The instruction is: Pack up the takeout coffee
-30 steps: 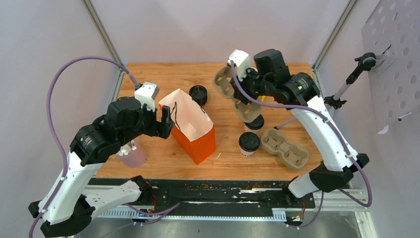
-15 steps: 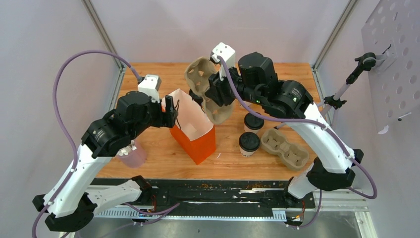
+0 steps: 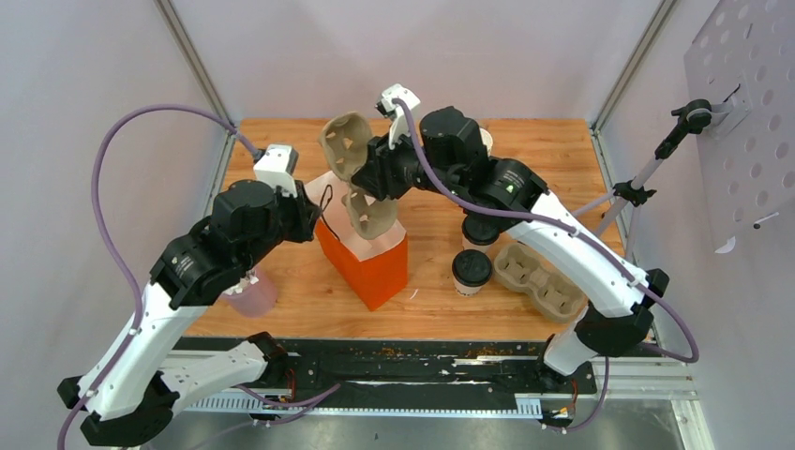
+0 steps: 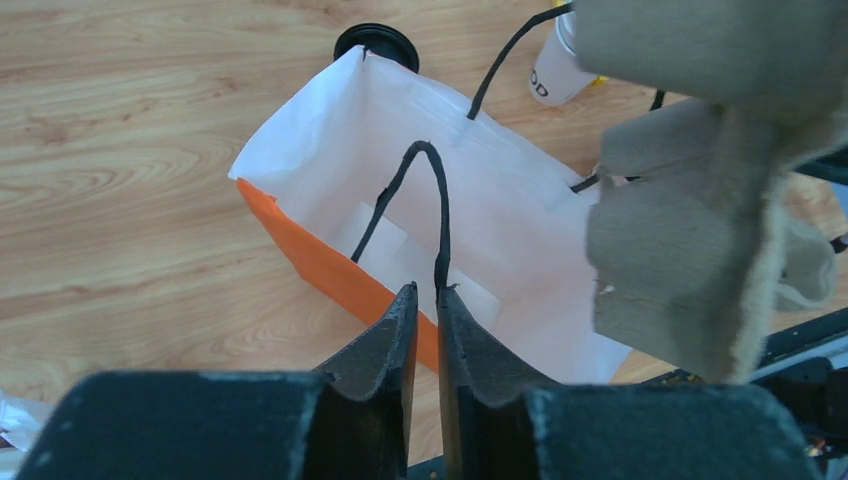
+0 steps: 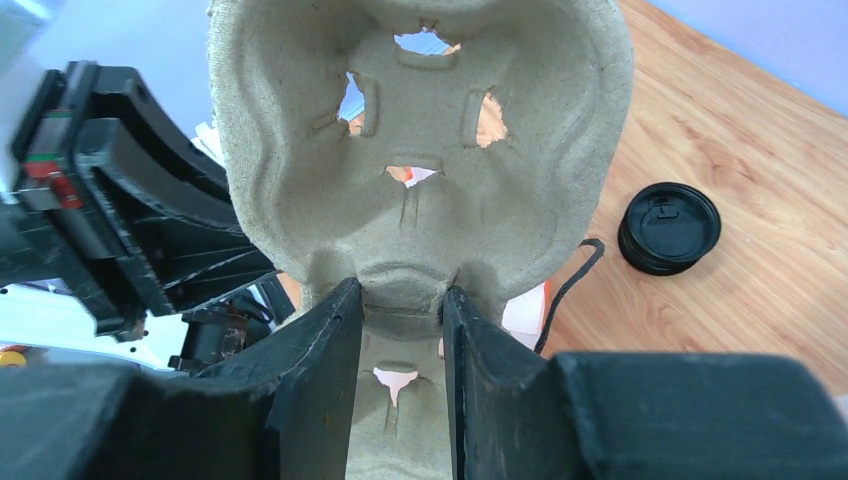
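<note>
The orange paper bag (image 3: 375, 272) stands open at mid table, its white inside (image 4: 480, 220) showing. My left gripper (image 3: 314, 217) (image 4: 427, 290) is closed to a narrow slit over the bag's near rim, at the foot of a black handle. My right gripper (image 3: 375, 178) (image 5: 400, 290) is shut on the waist of a brown cardboard cup carrier (image 3: 345, 148) (image 5: 420, 130) (image 4: 680, 250), held upright over the bag's mouth. Two takeout coffee cups with black lids stand right of the bag: one (image 3: 472, 269) in front, one (image 3: 480, 232) partly hidden behind my right arm.
A second cardboard carrier (image 3: 539, 278) lies flat at the right front. A pale pink cup (image 3: 248, 295) stands at the left front under my left arm. A black lid (image 5: 668, 227) (image 4: 376, 42) sits behind the bag, with a white cup stack (image 4: 558, 70) near it.
My right arm has swung the carrier leftward from the right of the bag to above its mouth. My left gripper has moved onto the bag's rim and closed from wide open.
</note>
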